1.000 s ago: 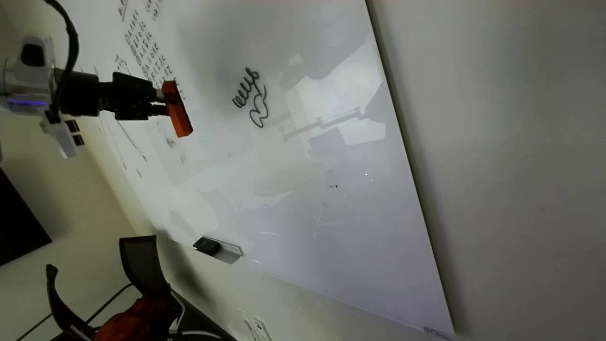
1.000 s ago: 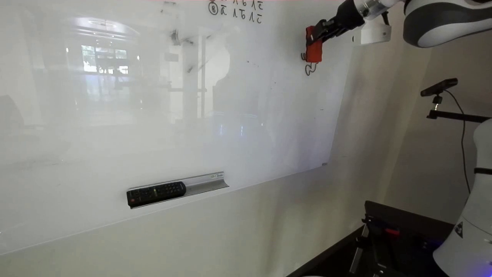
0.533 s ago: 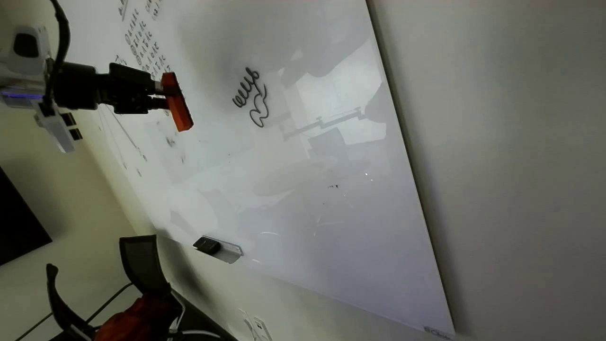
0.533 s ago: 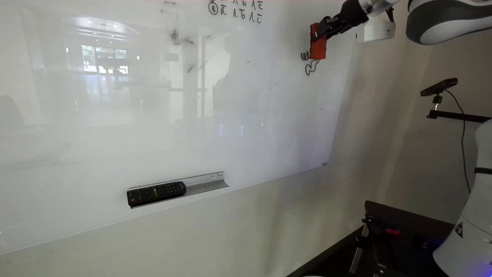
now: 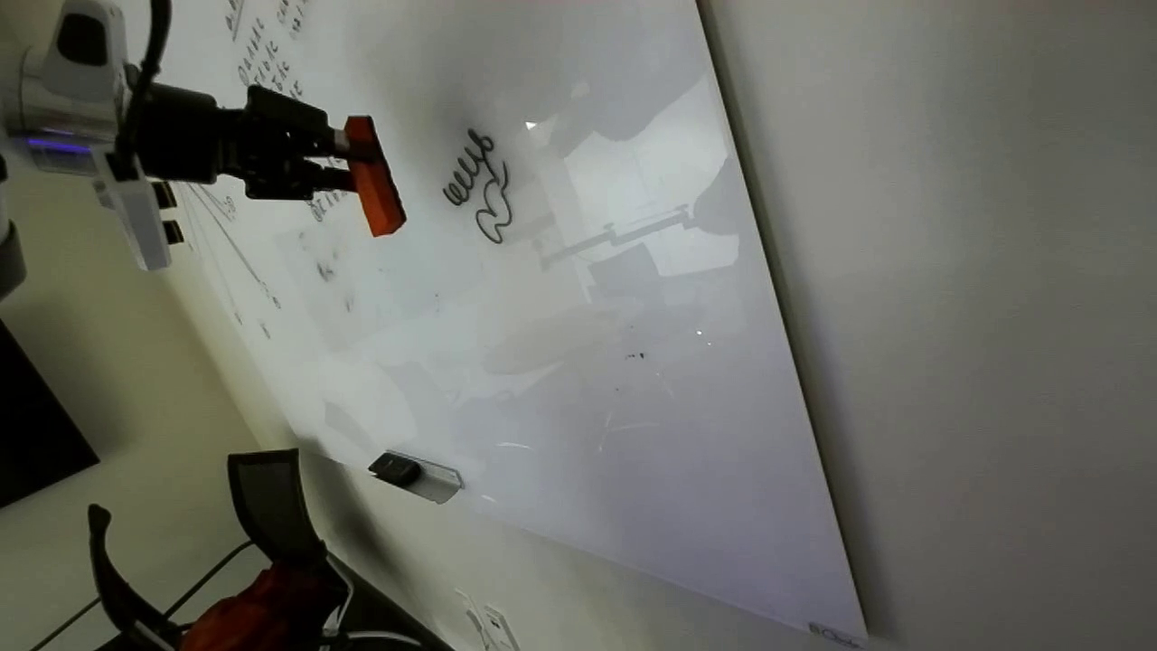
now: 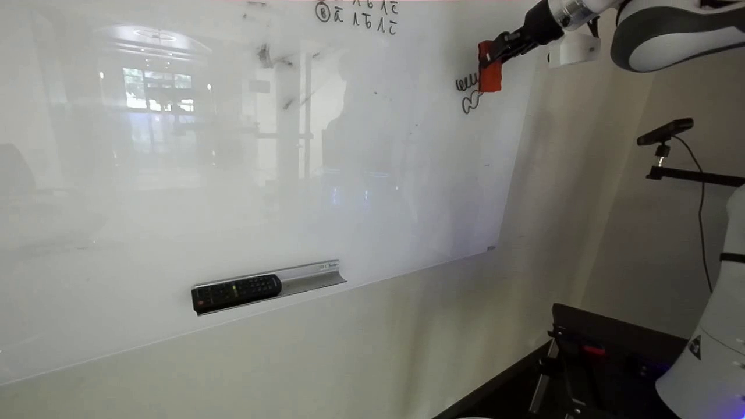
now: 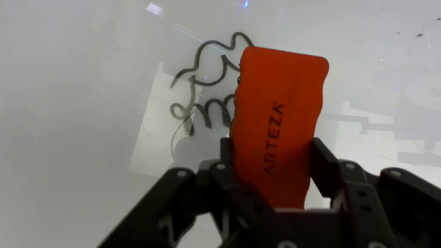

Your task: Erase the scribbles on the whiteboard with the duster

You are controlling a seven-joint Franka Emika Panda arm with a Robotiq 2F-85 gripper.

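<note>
in both exterior views we logged a black remote control (image 6: 237,293) lying in a metal tray (image 6: 314,281), filling one end. near the top we noted small handwriting (image 6: 368,22) in rows. in an exterior view we also saw thin drawn lines (image 5: 242,254). lower left there: a mesh-backed chair (image 5: 277,506), a red-orange item (image 5: 258,610) overlapping it, kind unclear to us. a black panel (image 5: 36,420) ran off the left edge. we spotted a small wall plate (image 5: 499,626) lower than the tray; off-white wall (image 5: 994,316) filled the right. in an exterior view we marked a dark bar-shaped device (image 6: 664,131) on a short mount (image 6: 662,152), a thin cable (image 6: 702,233) hanging by it.
</note>
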